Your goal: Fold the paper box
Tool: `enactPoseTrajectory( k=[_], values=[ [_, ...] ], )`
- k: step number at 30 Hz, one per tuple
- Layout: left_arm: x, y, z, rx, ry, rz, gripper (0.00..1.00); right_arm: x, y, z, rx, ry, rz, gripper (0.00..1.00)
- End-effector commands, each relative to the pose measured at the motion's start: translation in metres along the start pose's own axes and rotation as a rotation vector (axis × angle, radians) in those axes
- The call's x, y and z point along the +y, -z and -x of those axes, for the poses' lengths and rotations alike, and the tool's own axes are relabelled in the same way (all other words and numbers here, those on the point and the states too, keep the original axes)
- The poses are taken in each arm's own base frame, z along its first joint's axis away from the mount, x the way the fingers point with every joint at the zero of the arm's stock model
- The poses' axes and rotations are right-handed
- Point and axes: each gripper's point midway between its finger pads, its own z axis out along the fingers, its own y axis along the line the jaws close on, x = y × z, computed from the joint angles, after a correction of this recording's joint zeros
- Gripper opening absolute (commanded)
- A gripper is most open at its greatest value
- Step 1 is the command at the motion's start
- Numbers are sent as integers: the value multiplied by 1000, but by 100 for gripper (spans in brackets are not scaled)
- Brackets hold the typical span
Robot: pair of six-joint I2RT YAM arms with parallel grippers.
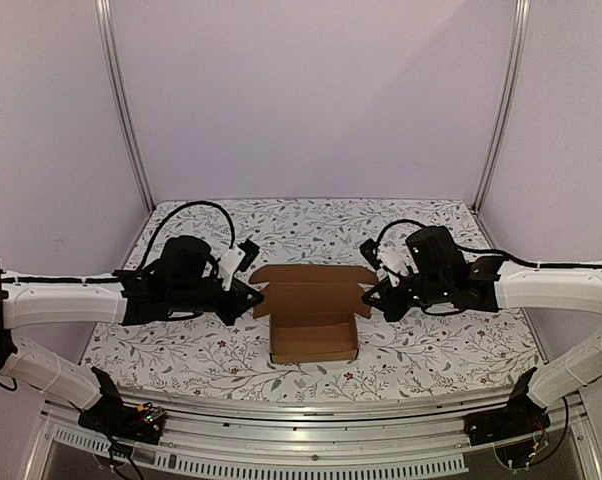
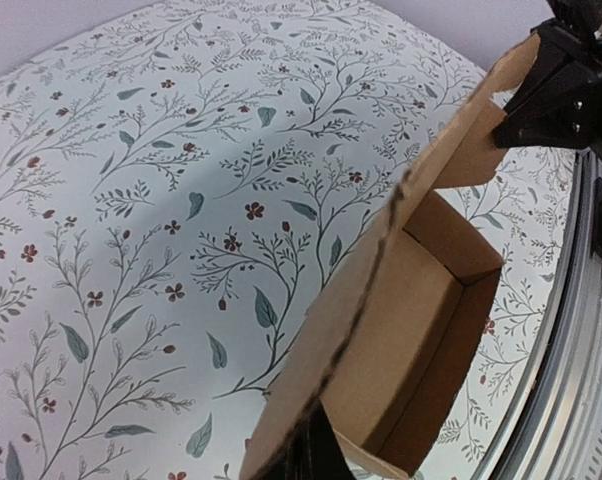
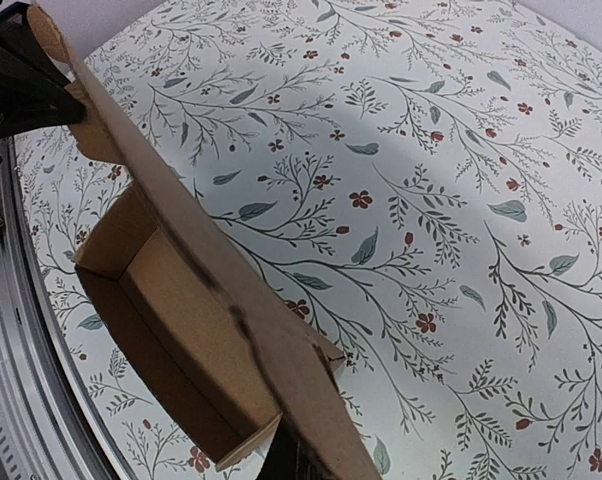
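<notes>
left gripper (image 1: 253,293): clamping the left edge of the paper box (image 1: 314,322) lid, jaws together on cardboard.
paper box: sitting mid-bench (image 1: 431,360), tray open upward, lid standing raised along the far side.
right gripper (image 1: 369,297): clamping the lid's right edge.

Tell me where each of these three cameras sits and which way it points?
Top external: above and behind the arms, looking down on the table, the paper box, left gripper and right gripper.
Left wrist: rides the left gripper, facing right along the box's raised flap; own fingers at bottom.
Right wrist: mirrored, facing left; own fingers at bottom.
Shared: each wrist view shows the opposite gripper holding the flap's far end.
</notes>
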Motion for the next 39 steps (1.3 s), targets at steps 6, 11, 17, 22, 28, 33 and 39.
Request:
enactPoseTrajectory(
  k=[6, 11, 17, 22, 28, 33, 39],
  values=[
    [18, 6, -4, 39, 85, 100, 0, -1, 3, 25, -83, -43, -160, 0],
    [22, 5, 6, 32, 158, 135, 0, 5, 1, 32, -127, -79, -259, 0],
    [23, 0, 12, 29, 198, 196, 0, 6, -1, 34, -183, -166, -374, 0],
    [14, -5, 15, 14, 177, 212, 0, -4, 2, 34, -221, -251, -483, 0],
    [6, -15, 13, 8, 164, 236, 0, -4, -6, 33, -254, -368, -523, 0],
    [4, -20, 11, -5, 170, 275, 0, 0, -18, 28, -240, -389, -525, 0],
    [0, -24, 11, -22, 205, 308, 0, 5, -25, 18, -211, -385, -509, 0]
  ],
)
